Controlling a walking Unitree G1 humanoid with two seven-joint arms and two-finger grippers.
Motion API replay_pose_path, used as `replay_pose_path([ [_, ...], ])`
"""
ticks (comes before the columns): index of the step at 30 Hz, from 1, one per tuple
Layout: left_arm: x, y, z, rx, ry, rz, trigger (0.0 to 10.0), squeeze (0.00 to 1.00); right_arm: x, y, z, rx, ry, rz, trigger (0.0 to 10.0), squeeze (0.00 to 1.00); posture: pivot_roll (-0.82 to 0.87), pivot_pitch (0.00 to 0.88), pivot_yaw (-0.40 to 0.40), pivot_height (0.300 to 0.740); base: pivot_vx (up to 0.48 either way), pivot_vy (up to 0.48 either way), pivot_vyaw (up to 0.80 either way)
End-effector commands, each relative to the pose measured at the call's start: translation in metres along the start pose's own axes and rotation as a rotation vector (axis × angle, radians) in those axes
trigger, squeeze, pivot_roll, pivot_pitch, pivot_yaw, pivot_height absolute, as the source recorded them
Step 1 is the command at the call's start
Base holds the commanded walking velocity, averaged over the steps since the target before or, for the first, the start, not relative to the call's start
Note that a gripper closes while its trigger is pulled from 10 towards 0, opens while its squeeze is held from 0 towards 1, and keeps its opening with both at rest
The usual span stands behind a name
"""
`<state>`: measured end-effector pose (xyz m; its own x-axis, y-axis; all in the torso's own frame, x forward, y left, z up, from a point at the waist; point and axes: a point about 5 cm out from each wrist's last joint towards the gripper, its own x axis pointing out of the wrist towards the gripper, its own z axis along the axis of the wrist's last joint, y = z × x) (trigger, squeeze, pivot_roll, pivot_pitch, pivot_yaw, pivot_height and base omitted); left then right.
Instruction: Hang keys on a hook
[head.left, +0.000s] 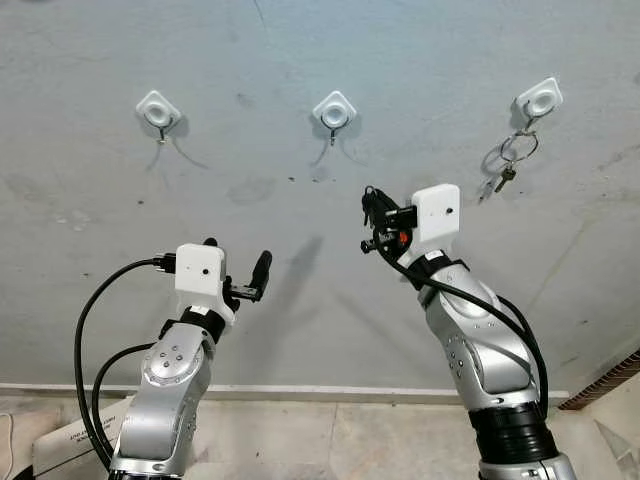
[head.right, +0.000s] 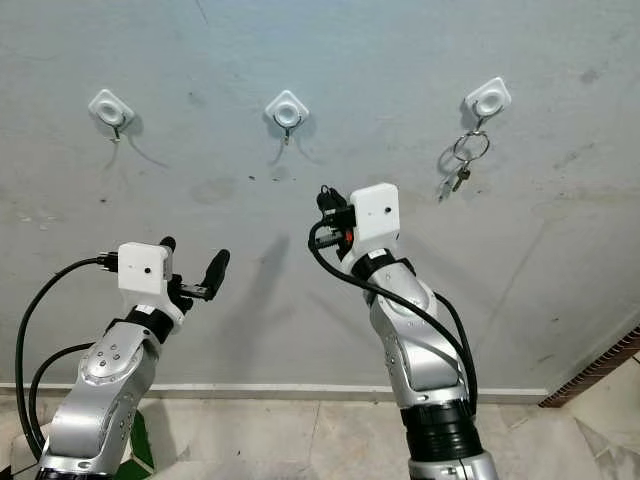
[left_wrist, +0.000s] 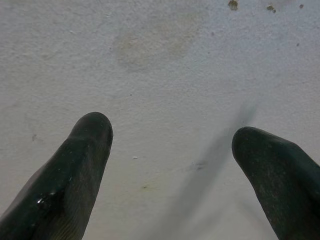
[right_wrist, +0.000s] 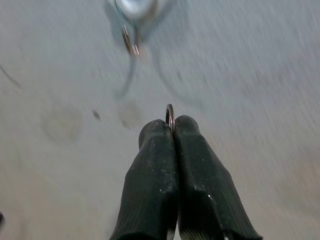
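The right gripper (right_wrist: 172, 125) is pinched together on a key ring (right_wrist: 170, 115) — its metal loop pokes out above the fingertips, just below the middle wall hook (head.left: 334, 110). The left gripper (head.left: 237, 268) hovers spread apart (holding nothing) before the grey wall (head.left: 300, 330). Another key bunch (head.left: 508, 162) hangs from the right hook (head.left: 540, 100); the left hook (head.left: 158, 110) is bare. No writing is legible.
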<state>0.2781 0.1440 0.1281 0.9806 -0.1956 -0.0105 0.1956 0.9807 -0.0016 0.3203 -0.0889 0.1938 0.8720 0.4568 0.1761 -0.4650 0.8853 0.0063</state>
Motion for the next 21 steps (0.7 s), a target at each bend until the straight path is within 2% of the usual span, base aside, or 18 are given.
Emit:
replay_pose_path([
  [1, 0.000, 0.001, 0.003, 0.016, -0.009, -0.004, 10.0, 0.00, 0.007, 0.011, 0.018, -0.001, -0.066, 0.066, 10.0, 0.00, 0.05, 0.064, 0.077, 0.740, 0.000, 0.000, 0.00],
  [3, 0.000, 0.001, 0.003, 0.016, -0.009, -0.004, 10.0, 0.00, 0.009, 0.014, 0.021, -0.012, -0.076, 0.084, 10.0, 0.00, 0.05, 0.064, 0.077, 0.740, 0.000, 0.000, 0.00],
  [5, 0.000, 0.000, 0.003, 0.016, -0.009, -0.005, 10.0, 0.00, 0.011, 0.022, 0.027, -0.069, -0.093, 0.145, 10.0, 0.00, 0.05, 0.065, 0.077, 0.740, 0.000, 0.000, 0.00],
  [11, 0.000, 0.000, 0.002, 0.014, -0.007, -0.001, 10.0, 0.00, 0.012, 0.036, 0.037, -0.049, -0.119, 0.225, 10.0, 0.00, 0.05, 0.066, 0.074, 0.740, 0.000, 0.000, 0.00],
  [21, 0.001, -0.001, 0.002, 0.011, -0.006, -0.002, 10.0, 0.00, 0.013, 0.038, 0.045, -0.037, -0.143, 0.233, 10.0, 0.00, 0.05, 0.069, 0.074, 0.740, 0.000, 0.000, 0.00],
])
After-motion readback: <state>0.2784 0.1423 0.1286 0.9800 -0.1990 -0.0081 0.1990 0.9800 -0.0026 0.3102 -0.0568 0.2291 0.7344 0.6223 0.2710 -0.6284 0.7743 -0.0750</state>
